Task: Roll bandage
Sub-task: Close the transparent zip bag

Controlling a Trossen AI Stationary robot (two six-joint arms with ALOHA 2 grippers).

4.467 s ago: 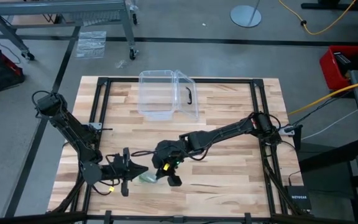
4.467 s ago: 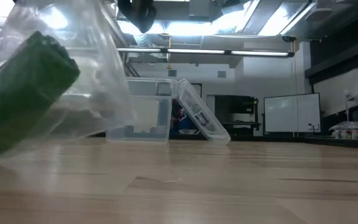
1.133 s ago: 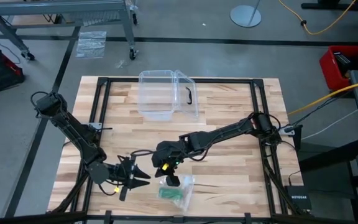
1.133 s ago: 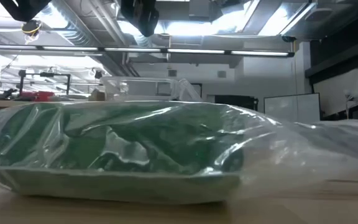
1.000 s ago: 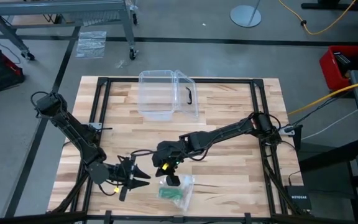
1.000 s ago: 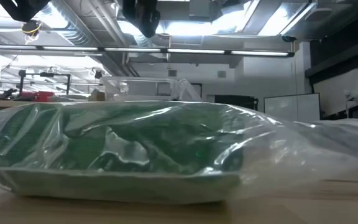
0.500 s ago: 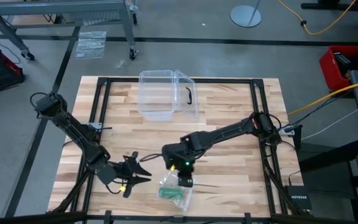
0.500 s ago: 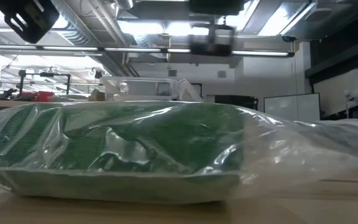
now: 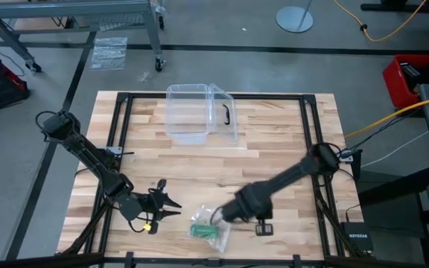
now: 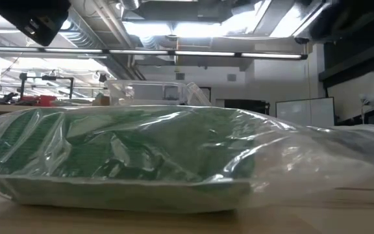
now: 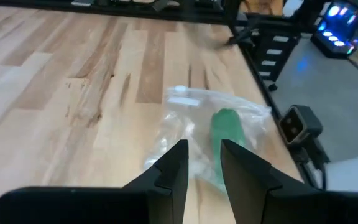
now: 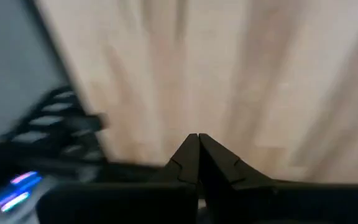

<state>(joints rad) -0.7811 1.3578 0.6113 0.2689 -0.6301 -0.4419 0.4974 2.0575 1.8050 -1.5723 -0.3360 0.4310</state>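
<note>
Left claw (image 9: 171, 207) hung just left of the bandage (image 9: 202, 231), fingers apart, nothing held. Bandage sat inside its clear wrapper (image 9: 216, 221) near the tabletop's (image 9: 274, 134) front edge. Right claw (image 9: 263, 226) was together, empty. Risk: pinching slick film only, bag slides off the edge.

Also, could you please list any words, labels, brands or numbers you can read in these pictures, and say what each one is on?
"NETGEAR": on the small black box off the table's near right corner, high view; tiny, only just legible.
No print can be read on the bandage, its clear wrapper, the clear plastic box or either arm.
</note>
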